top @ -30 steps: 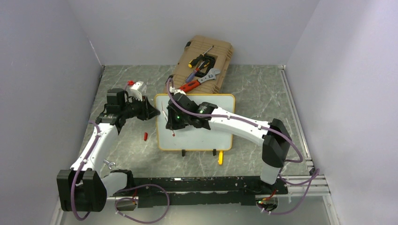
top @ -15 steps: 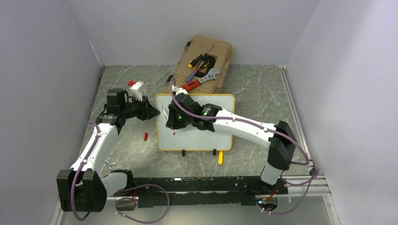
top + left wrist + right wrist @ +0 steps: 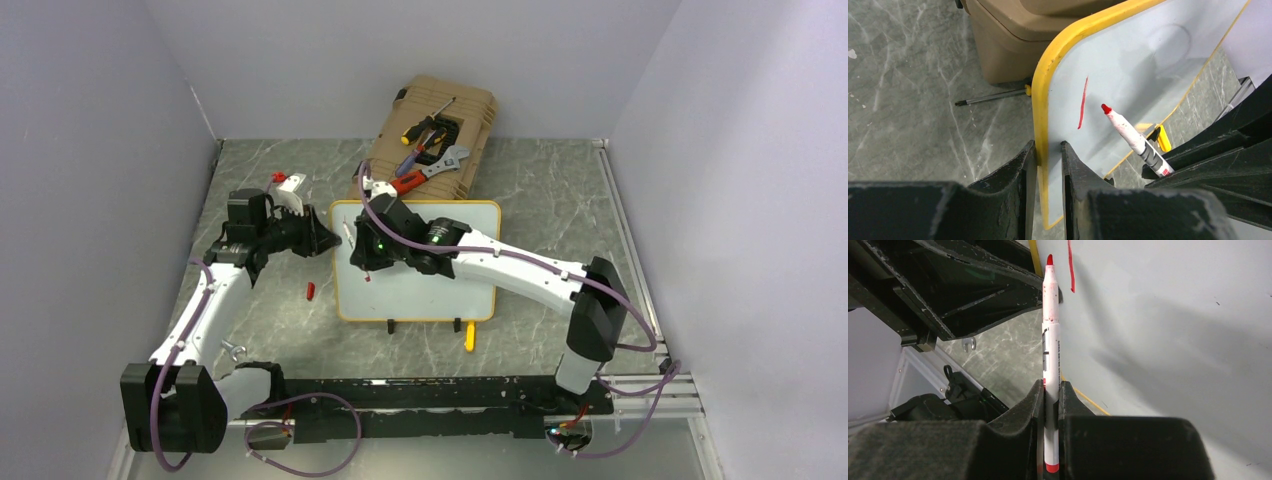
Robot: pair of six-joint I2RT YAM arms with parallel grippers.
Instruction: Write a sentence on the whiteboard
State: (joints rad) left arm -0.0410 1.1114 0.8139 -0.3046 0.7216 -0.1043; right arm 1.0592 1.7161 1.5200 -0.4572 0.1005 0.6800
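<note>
The whiteboard [image 3: 430, 285] lies mid-table, white with a yellow-orange frame and two black feet. My left gripper [image 3: 322, 240] is shut on its left edge [image 3: 1040, 125]. My right gripper [image 3: 368, 262] is shut on a red marker [image 3: 1050, 335] over the board's upper left. The marker tip [image 3: 1106, 108] stands just off the surface beside a single red stroke [image 3: 1082, 102], also seen in the right wrist view [image 3: 1070, 267]. Of the sentence only this one stroke shows; no letters are readable.
A tan tool case [image 3: 432, 135] with screwdrivers and a red-handled wrench stands behind the board. A red marker cap [image 3: 310, 291] lies left of the board. A yellow object [image 3: 469, 337] lies by the front feet. A white and red item [image 3: 290, 187] sits on my left wrist.
My right gripper has shifted slightly up and left over the board with the marker. The left gripper has kept its hold on the board's edge.
</note>
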